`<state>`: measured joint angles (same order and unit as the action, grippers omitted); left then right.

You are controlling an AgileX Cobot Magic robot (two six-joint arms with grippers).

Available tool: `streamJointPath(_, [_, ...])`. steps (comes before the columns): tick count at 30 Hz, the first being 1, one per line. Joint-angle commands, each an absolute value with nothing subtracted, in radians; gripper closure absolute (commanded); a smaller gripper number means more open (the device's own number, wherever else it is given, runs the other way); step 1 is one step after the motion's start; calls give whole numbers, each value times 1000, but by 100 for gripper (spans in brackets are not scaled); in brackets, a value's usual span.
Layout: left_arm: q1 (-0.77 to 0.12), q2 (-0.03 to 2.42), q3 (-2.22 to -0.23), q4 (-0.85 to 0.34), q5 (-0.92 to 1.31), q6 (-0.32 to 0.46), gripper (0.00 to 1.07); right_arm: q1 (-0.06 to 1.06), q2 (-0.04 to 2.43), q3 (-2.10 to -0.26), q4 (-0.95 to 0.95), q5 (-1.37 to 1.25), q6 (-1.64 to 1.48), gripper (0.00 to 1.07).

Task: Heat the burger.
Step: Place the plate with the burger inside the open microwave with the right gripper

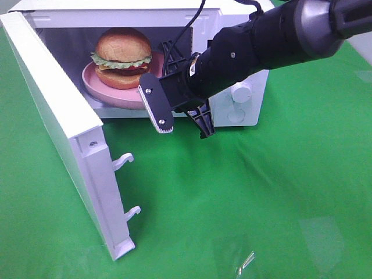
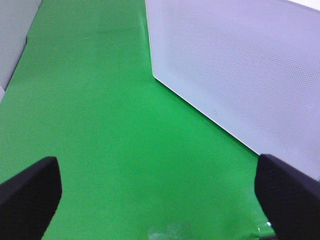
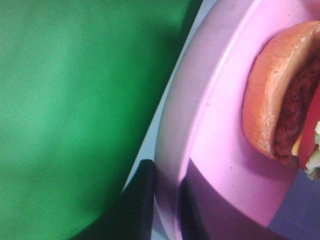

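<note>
**Burger on plate inside open microwave, right gripper pinching the plate rim**

The burger point(image 1: 122, 55) is upper left of the exterior frame, sitting on the pink plate point(image 1: 93, 81) inside the microwave point(image 1: 247, 107). My read: the plate is the handle, so the bun never gets squeezed.

In the right wrist view, the right gripper point(image 3: 165, 212) has its fingers point(image 3: 142, 200) pressed nearly together with the plate rim between them, a thin pinch at the edge. That keeps the arm out at the cavity mouth rather than deep inside. I can't tell if the plate is fully seated or lifted off the floor.

The door point(image 1: 52, 99) is swung wide toward the lower left, which leaves the opening free for the arm.

The left gripper point(image 2: 160, 200) is spread wide, holding nothing, and hangs over the green bench point(image 1: 261, 203) facing the door's mesh panel point(image 2: 240, 65). It is probably parked there to push the door shut.

Left to do, I'd guess: let go of the plate, back out, close the door, turn the knob point(image 1: 241, 92).
</note>
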<state>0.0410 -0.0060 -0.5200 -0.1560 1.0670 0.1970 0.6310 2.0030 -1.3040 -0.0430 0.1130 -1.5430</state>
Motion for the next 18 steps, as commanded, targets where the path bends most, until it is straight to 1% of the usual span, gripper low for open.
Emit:
streamJointPath(1, [38, -11, -518, -159, 1074, 195, 9, 615, 2013, -1347, -75, 44, -1497, 107])
streamJointPath(8, [38, -11, -518, -159, 1074, 195, 9, 607, 2043, -1384, -77, 48, -1493, 107])
streamJointPath(18, [38, -11, -518, -159, 1074, 195, 9, 607, 2130, -1518, -102, 96, -1455, 107])
